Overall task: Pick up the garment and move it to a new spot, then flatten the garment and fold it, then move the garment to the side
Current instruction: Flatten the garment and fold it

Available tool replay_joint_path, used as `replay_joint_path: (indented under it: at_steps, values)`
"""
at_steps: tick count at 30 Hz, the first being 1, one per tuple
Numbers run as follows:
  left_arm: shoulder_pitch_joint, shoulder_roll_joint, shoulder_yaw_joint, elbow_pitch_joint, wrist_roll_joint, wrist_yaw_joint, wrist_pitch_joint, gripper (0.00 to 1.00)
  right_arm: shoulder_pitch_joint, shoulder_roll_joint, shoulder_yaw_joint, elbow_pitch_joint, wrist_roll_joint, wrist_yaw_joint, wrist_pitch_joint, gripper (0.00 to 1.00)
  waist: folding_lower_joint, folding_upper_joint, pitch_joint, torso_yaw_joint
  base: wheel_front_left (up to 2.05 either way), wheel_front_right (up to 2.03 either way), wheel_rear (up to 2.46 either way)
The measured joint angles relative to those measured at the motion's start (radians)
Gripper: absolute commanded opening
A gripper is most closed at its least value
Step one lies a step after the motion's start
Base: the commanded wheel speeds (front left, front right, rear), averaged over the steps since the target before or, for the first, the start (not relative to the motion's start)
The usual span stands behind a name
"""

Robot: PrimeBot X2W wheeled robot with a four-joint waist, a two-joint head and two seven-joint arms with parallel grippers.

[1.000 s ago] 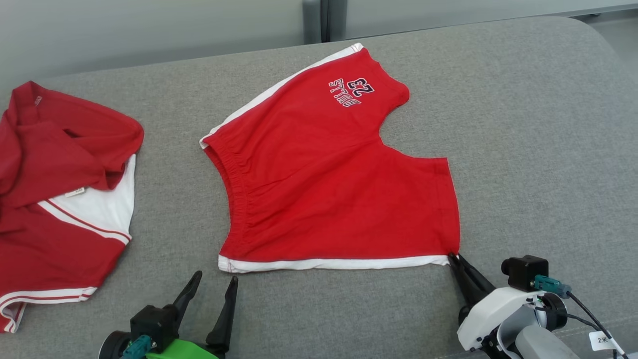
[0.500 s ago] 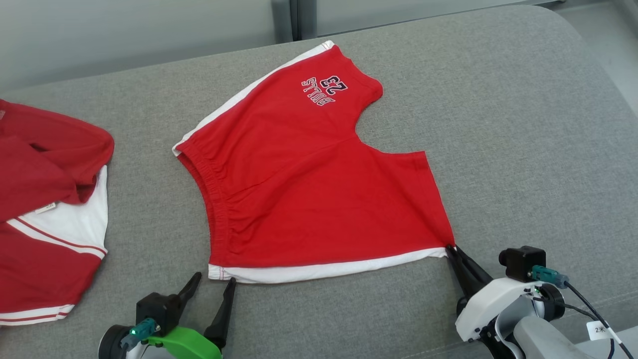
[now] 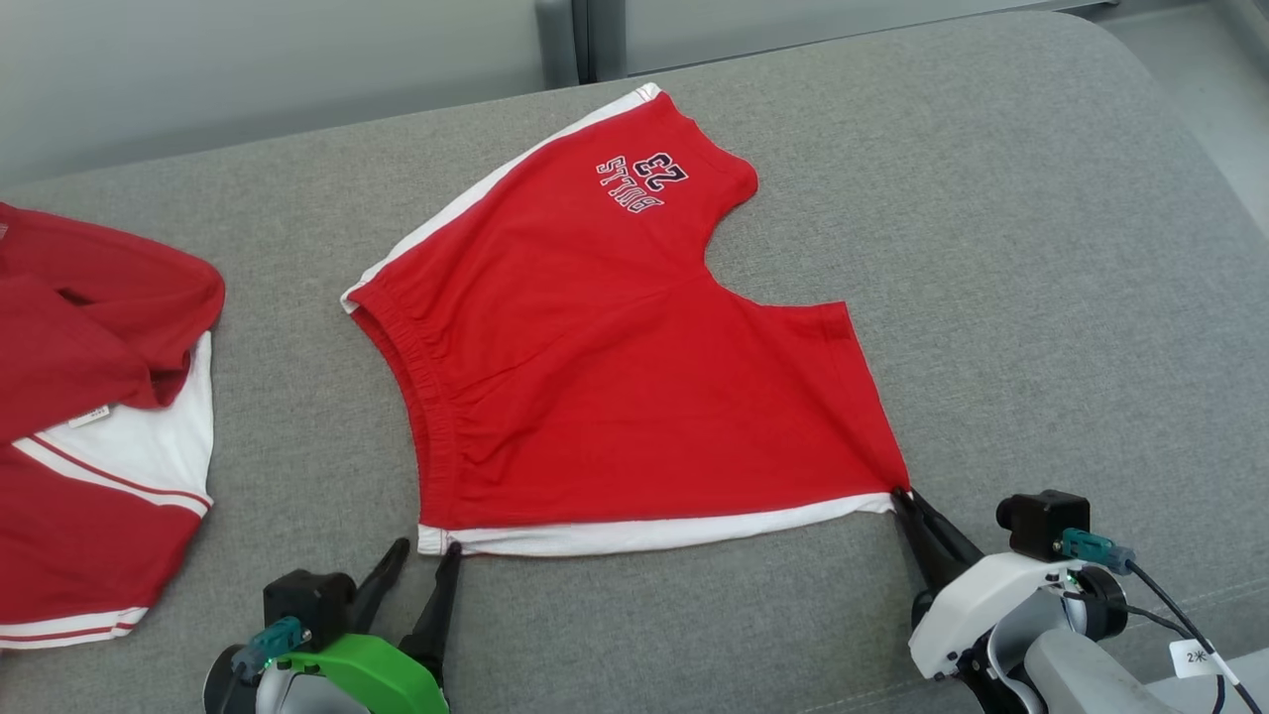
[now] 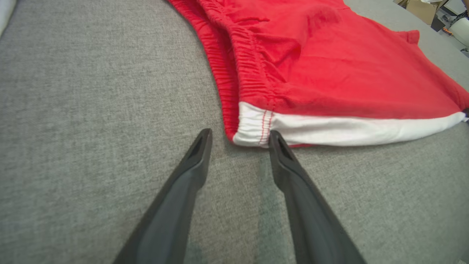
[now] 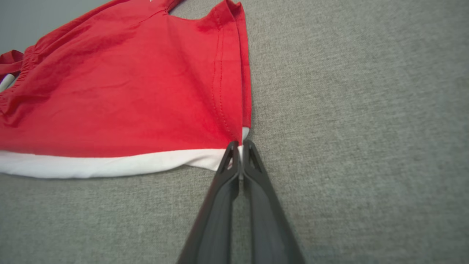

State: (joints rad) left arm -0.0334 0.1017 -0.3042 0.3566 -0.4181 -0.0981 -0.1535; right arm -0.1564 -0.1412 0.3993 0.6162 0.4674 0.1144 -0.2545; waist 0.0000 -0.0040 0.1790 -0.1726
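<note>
A pair of red jersey shorts [image 3: 615, 367] lies flat in the middle of a grey, coarse-woven upholstered pad [image 3: 1041, 248] with a rounded far right corner. The cloth is thin and mostly smooth. Its gathered elastic waistband faces the pad's left edge, and a white band runs down each side. One leg reaches toward the far edge and carries dark "BULLS 23" lettering, which reads upside down in the head view.

The right gripper [image 3: 900, 496], on a white wrist housing, is pinched tight on the near corner of the shorts, where the white band meets the leg hem. In its wrist view a sliver of white cloth shows between the closed tips [image 5: 238, 143], and the fabric fans out from them in taut creases.

The left gripper [image 3: 426, 545], on a green housing, has its fingers spread at the waistband's near corner, holding nothing. One tip [image 4: 273, 134] meets the white band beside a line of red stitching. Whether it sits over or under the cloth cannot be told.

A rumpled dark red and white garment [image 3: 89, 397] lies at the pad's left edge, cut off by the picture's border. A black cable with a white tag [image 3: 1195, 656] trails from the right wrist. The tag's print is partly cut off.
</note>
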Motion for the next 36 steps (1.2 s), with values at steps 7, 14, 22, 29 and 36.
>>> replay_joint_path:
  at_steps: [7,14,22,29,36]
  values:
    - [-0.013,0.000,-0.020,0.016,-0.010,-0.009,0.009,0.49,0.000,0.000,-0.004,0.006,0.000,0.000,0.000,0.00,0.0000,0.0000,0.001,0.008,0.00,0.00,0.00]
    - [-0.029,0.000,-0.026,0.018,-0.010,-0.017,0.009,0.31,0.000,0.000,-0.006,0.007,-0.002,0.009,0.000,0.00,0.0000,0.0000,0.006,0.011,0.00,0.00,0.00]
    - [-0.038,0.004,-0.040,0.020,-0.022,-0.021,0.016,0.00,0.000,0.001,-0.007,0.009,-0.002,0.009,0.000,0.00,0.0000,0.0000,0.010,0.012,0.00,0.00,0.00]
    - [-0.048,0.002,-0.053,0.008,-0.094,-0.022,0.059,0.00,-0.013,0.011,-0.034,-0.026,0.075,0.009,0.000,0.00,0.0000,0.0000,0.005,0.017,0.00,0.00,0.00]
    - [-0.047,0.005,-0.056,-0.048,-0.161,-0.026,0.104,0.00,-0.019,0.008,-0.022,-0.150,0.245,0.009,0.002,0.00,0.0000,0.0000,-0.015,0.029,0.00,0.00,0.00]
